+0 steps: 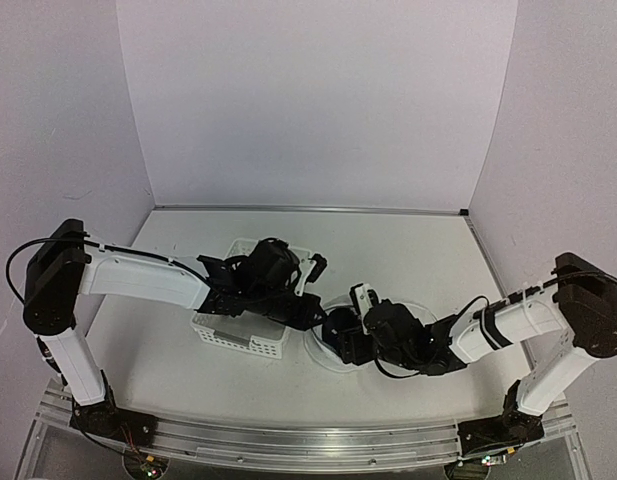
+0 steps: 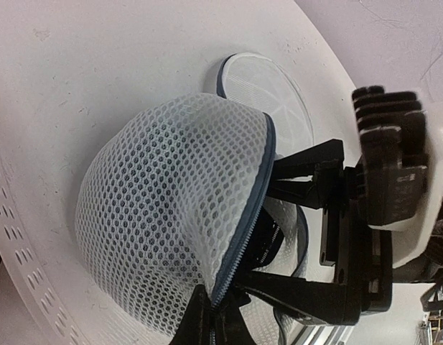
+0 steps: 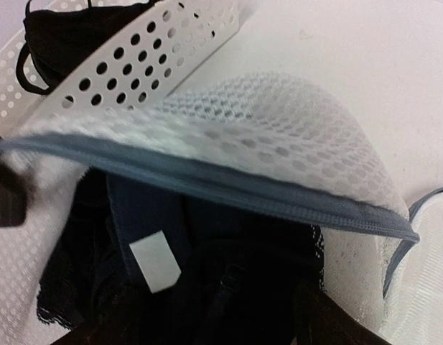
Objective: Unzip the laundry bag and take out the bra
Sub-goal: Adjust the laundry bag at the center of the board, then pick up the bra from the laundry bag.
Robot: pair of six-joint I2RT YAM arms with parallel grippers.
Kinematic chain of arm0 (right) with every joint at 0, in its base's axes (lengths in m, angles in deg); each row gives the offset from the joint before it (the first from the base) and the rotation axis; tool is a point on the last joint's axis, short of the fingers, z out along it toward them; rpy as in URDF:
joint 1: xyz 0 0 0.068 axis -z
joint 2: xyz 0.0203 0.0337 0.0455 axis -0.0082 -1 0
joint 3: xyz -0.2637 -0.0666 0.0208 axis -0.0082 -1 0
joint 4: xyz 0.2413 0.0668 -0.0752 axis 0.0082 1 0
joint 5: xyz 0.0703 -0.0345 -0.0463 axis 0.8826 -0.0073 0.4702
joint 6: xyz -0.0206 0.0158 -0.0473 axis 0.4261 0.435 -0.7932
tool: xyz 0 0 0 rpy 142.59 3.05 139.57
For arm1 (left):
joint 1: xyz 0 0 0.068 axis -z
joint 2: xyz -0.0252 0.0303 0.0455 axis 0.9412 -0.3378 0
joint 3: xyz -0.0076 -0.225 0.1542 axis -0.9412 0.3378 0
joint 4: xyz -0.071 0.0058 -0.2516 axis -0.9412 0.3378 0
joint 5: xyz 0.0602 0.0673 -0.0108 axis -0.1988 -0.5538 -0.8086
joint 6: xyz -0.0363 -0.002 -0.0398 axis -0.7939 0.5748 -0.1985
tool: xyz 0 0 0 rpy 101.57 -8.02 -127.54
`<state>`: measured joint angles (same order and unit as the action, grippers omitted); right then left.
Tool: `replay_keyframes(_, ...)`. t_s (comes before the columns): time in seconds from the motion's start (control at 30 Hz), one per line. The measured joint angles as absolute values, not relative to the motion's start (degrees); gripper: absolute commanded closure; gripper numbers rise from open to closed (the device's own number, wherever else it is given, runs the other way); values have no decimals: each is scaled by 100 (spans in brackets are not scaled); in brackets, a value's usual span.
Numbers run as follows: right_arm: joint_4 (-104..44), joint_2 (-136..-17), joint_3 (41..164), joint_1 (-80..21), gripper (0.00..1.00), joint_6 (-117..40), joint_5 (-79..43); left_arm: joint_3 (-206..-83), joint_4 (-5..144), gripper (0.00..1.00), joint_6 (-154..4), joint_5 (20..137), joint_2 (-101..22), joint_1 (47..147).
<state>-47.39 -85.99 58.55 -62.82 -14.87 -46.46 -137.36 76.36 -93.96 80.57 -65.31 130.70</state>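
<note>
White table (image 1: 178, 385); left gripper (image 2: 215, 318) tight on laundry bag (image 2: 171, 201), right gripper (image 2: 268, 228) wide at bra (image 3: 228, 277).

The white surface (image 1: 408, 250) is closed in by pale walls (image 1: 318, 100) behind it and at both its sides.

White perforated basket (image 1: 240, 341) sits on the table (image 1: 408, 250).
</note>
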Motion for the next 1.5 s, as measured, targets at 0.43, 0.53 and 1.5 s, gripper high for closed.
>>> replay_keyframes(0.43, -4742, -9222, 6804, -6280, 24, -1874, -4368, -13642, 7593, 100, -9427, 7860, -6559, 13074)
replay_keyframes(0.53, -4744, -9521, 6935, -6267, 24, -1872, -4250, -13548, 7591, 100, -9433, 7838, -6559, 13081)
replay_keyframes(1.5, -4385, -8863, 6753, -6050, 100, -1723, -4226, -13476, 7639, 100, -9541, 7563, -6559, 13103)
